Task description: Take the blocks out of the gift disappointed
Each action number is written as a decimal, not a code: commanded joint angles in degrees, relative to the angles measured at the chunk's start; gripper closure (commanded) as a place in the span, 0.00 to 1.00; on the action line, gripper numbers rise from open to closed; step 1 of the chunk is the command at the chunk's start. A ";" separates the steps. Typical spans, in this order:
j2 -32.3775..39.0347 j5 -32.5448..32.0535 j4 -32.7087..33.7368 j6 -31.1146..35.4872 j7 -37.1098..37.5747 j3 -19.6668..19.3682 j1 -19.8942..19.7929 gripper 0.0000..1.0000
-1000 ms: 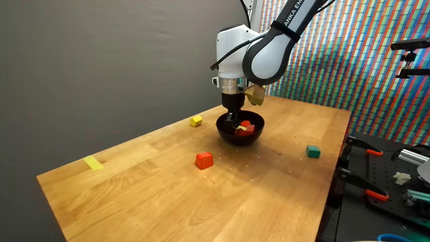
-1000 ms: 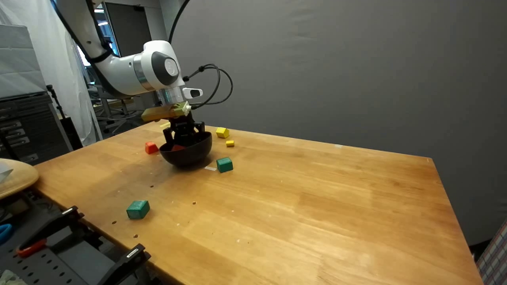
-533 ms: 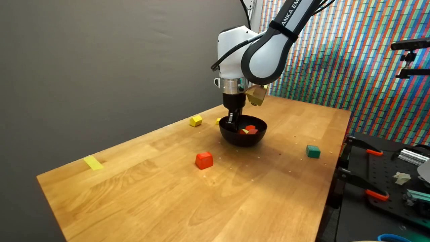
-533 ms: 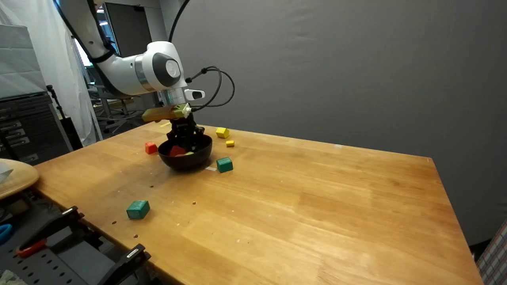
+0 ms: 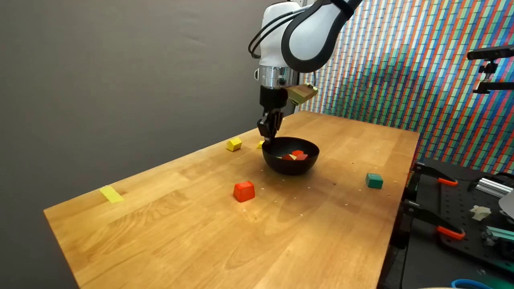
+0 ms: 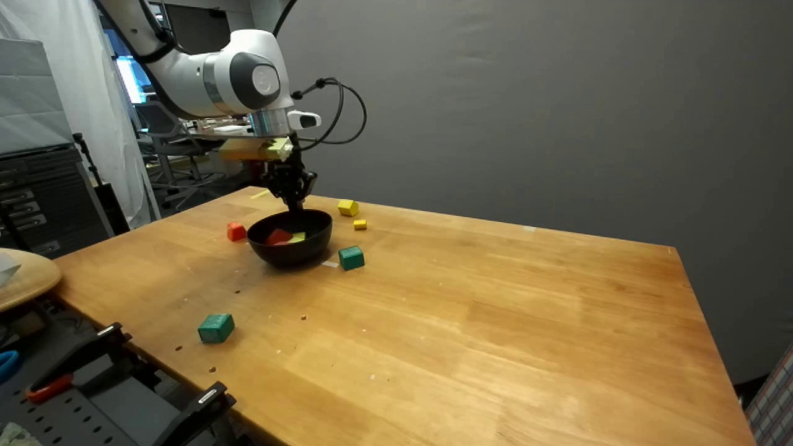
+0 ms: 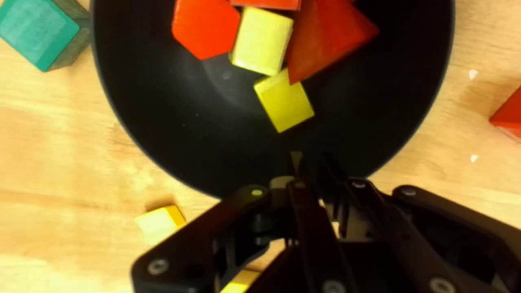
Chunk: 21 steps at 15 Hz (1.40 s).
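One pale yellow block [image 7: 262, 40] lies in the round black bowl [image 5: 291, 166], set between a red six-sided block [image 7: 205, 28] and a red wedge-shaped block [image 7: 325, 36]. The wedge's point overlaps the corner of a brighter yellow block [image 7: 284, 101], lowest of the bowl's blocks in the wrist view. Another red block [image 7: 266, 3] shows at the top edge of that view, cut off, so I cannot tell its full shape.

My end effector [image 6: 296, 205] is narrow, its two fingers standing side by side and pointing down at the rim of the bowl. In an exterior view the fingertips [image 5: 267, 139] seem to meet that rim, but whether they touch it I cannot tell.

The bowl stands upright on the wooden table [image 5: 180, 241], with more blocks around it. A green block [image 6: 351, 257] is just beside it; a second green block [image 6: 216, 328] sits well apart, near the table edge that has two black clamps [image 6: 195, 414] by it. A house-shaped yellow block [image 6: 348, 207] and a small yellow block [image 6: 360, 225] lie near each other, on the side toward the grey backdrop [image 6: 495, 124], and show in both exterior views. A red-orange block [image 5: 244, 192] rests near the bowl. A flat yellow tape strip [image 5: 111, 194] lies at the table's edge, well apart from the bowl.
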 commanded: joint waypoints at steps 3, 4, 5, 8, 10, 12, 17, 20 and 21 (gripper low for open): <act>-2.80 1.66 -1.25 0.89 -0.58 0.97 -0.32 0.38; -2.53 1.40 -1.24 0.90 -0.21 0.76 -0.12 0.31; -2.21 1.21 -1.32 0.78 0.07 0.57 0.00 0.23; -0.89 1.13 -1.57 0.18 0.14 0.11 -0.25 0.02; 0.00 0.74 -2.11 0.33 -0.63 -0.18 -0.49 0.00; 0.96 0.79 -2.16 0.43 -0.87 -0.39 -0.73 0.00; 3.12 0.57 -1.45 -0.02 -0.72 -1.04 -0.75 0.06; 4.08 0.09 -1.25 -0.30 -0.48 -1.51 -0.37 0.10; 4.41 -0.15 -1.12 -0.41 -0.37 -1.69 -0.18 0.13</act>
